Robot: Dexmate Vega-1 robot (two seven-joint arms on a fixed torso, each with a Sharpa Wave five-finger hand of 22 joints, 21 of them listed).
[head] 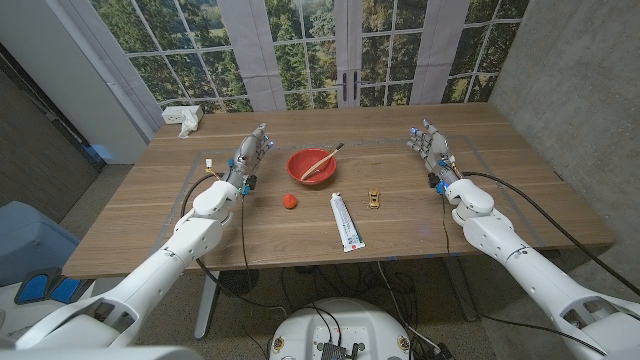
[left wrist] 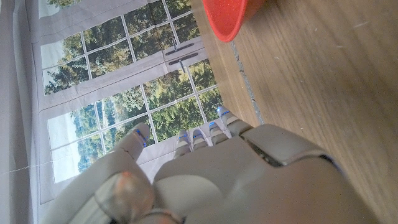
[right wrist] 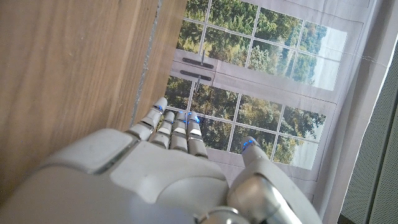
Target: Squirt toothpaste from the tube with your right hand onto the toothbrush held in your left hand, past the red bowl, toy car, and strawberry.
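Two hands wait apart over the desk (head: 130,215), left hand (head: 253,152) and right hand (head: 430,145), both empty with fingers spread. The red bowl (head: 311,166) holds the toothbrush (head: 325,158), so the left should probably lift it by the handle. The toothpaste tube (head: 346,221) lies nearer, between strawberry (head: 290,201) and toy car (head: 374,198); grip it mid-body.

A wooden table (head: 480,215) fills the room's middle. At twelve o'clock, white-framed windows (head: 300,50) show green trees. A grey wall (head: 575,90) stands at three o'clock.
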